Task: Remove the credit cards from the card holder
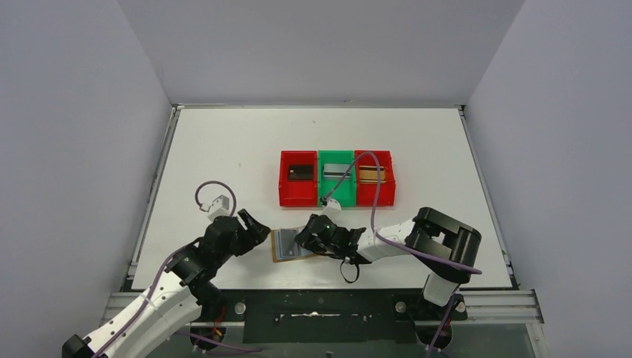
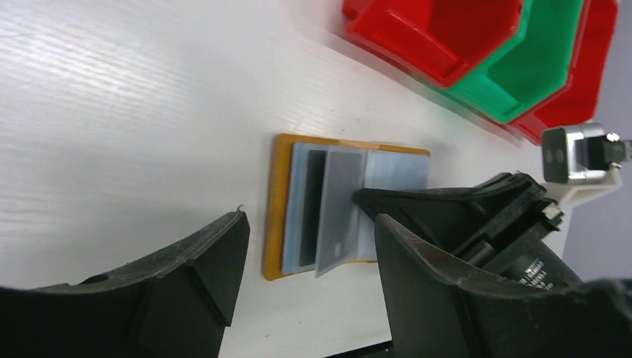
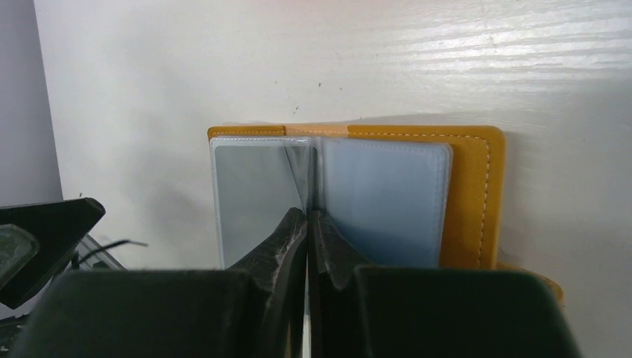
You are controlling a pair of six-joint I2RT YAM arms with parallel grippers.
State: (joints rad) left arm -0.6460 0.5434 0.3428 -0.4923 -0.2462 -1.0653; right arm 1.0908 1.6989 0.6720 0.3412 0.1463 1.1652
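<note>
While the white table [image 1: 223, 149] is stretching away toward the red and green bins [image 1: 298, 190], the card holder [image 1: 283, 246] is lying open and flat near its front edge, sitting between your two arms. Your right gripper [image 3: 308, 216] is hanging over it from the right, jaws pressing together on a thin silver-grey leaf [image 2: 339, 209], probably a card, standing up along the spine, which is running in line with those fingers. Your left gripper [image 1: 257, 227] is hovering just beside the holder's left edge, jaws standing apart, holding nothing.
</note>
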